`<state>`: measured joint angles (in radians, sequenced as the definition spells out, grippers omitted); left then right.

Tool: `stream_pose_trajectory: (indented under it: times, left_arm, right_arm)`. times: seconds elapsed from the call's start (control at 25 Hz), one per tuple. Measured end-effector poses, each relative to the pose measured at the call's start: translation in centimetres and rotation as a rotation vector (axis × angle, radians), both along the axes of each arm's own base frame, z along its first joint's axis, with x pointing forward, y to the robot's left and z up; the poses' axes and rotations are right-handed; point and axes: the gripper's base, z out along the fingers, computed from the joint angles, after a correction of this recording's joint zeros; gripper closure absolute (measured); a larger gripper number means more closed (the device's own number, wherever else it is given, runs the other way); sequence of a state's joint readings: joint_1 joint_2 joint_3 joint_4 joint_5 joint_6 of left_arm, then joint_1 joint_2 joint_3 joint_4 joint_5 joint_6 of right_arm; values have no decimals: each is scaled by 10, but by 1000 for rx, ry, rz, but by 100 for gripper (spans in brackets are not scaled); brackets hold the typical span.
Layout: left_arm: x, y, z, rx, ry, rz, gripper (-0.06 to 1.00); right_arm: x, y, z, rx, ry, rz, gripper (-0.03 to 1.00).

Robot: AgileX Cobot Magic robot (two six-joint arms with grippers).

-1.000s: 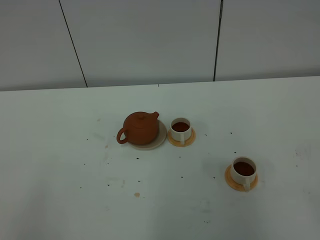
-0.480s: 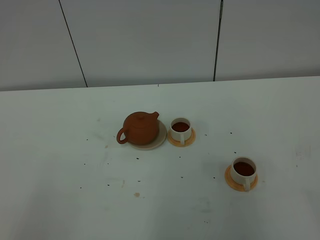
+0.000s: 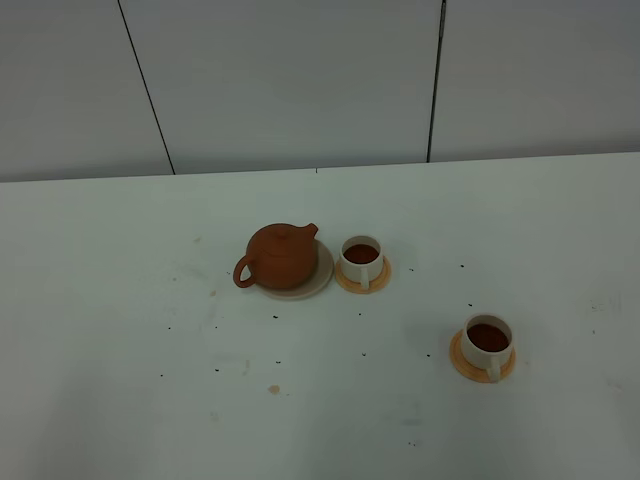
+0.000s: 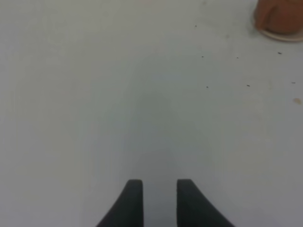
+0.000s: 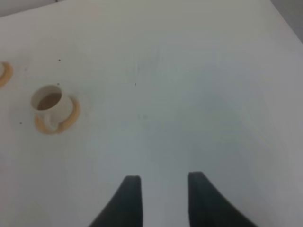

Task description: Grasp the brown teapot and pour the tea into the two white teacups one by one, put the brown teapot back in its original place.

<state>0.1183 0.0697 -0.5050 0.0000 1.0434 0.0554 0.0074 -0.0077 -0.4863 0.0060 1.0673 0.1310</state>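
Teapot (image 3: 283, 256) sits upright on the saucer (image 3: 321, 278), lid on, spout toward the near cup (image 3: 361, 260), loop handle on the side away from it. Near cup stands just beside the saucer on its coaster (image 3: 382, 280); far cup (image 3: 487, 343) stands well apart from the teapot on a coaster of its own (image 3: 460, 362). Both cups show dark tea inside. Judged: pouring looks done and the teapot is back in place.

Handling, judged: clay teapot is rigid, brittle, fairly heavy for its size, with a smooth rounded body that would slip in a pinch. The loop handle is the place to take hold. The lid is loose and may drop on a steep tilt.

Left gripper (image 4: 155, 201): narrow gap between the fingers, holding nothing, over bare counter (image 3: 120, 380), well apart from the teapot (image 4: 280, 18). Right gripper (image 5: 164, 198): partly open, empty, near the far cup (image 5: 50, 105) but clear of it.

Surroundings: dark specks and one brownish spot (image 3: 274, 389) on the counter near the teapot. Only the near cup crowds the spout side; the handle side is free.
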Motion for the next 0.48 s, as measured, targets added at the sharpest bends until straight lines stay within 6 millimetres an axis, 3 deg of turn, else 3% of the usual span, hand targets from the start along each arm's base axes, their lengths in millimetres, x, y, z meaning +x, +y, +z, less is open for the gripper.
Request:
stream_pose_trajectory:
  times: [0.48]
  left_arm:
    - [0,1,0,-6,-1,20,70]
  right_arm:
    - [0,0,0,0,0,0,73]
